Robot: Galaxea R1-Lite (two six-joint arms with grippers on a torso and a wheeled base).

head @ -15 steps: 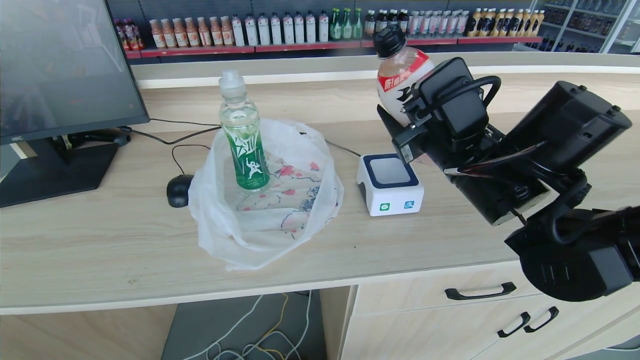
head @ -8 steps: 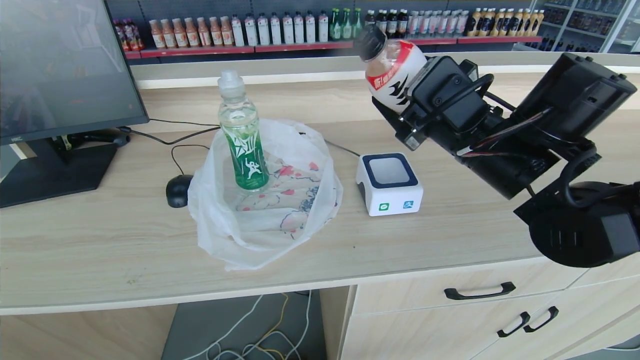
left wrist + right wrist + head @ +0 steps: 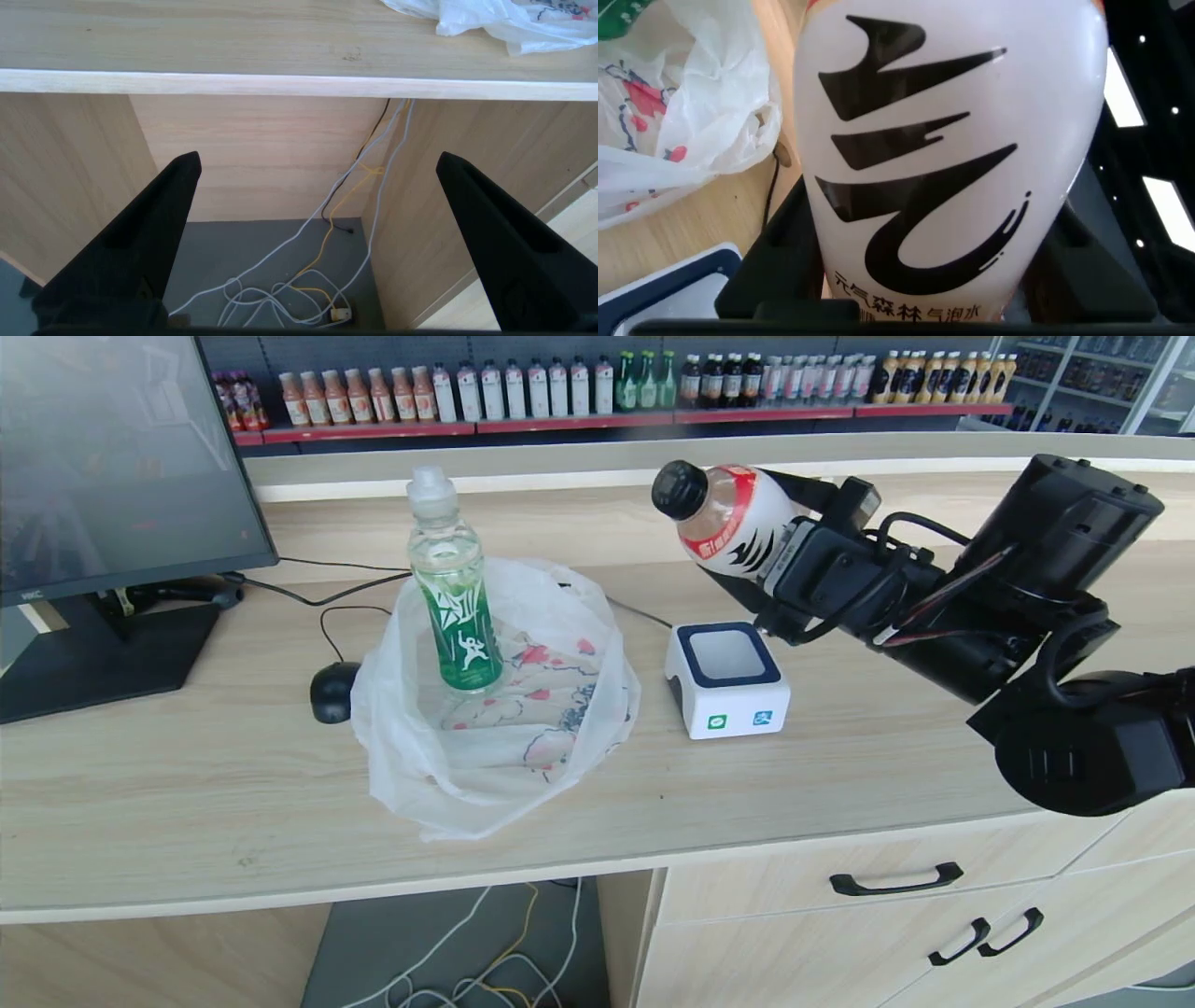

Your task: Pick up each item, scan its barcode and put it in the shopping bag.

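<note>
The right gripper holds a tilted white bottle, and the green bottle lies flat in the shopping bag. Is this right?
No. In the head view the green bottle stands upright in the shopping bag. The right gripper does hold the white bottle tilted.

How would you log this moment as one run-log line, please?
right gripper: shut on white bottle, tilted near scanner | left gripper: open | green bottle: upright in shopping bag
</note>
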